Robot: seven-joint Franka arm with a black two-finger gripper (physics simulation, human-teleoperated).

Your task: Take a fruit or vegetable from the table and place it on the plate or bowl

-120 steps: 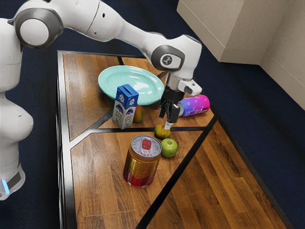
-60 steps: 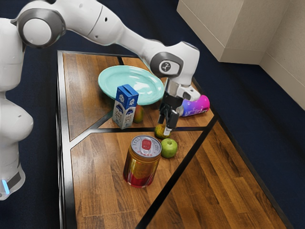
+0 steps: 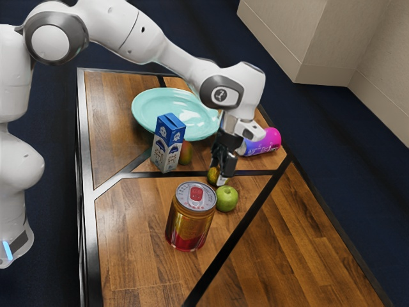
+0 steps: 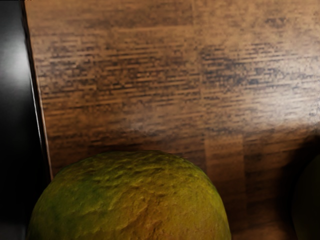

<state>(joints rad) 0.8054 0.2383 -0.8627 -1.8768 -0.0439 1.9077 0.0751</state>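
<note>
One knobbly yellow-green fruit (image 3: 211, 174) lies on the table (image 3: 307, 256) at a black seam, directly beneath the gripper (image 3: 222, 177); whether the gripper is parted or clamped on it cannot be told. The fruit is probably firm, light and rough-skinned, and best gripped across its widest part. A green apple (image 3: 227, 198) sits just beside it. A milk carton (image 3: 168, 142) stands near the route to the plate (image 3: 160, 105).

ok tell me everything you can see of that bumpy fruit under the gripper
The fruit is round with rough, pitted skin, yellow-green shading to orange-brown. It sits whole on the wooden table beside a black inlay line, with the gripper directly over it, hiding part. A green apple lies close beside it; whether they touch cannot be told.
</note>
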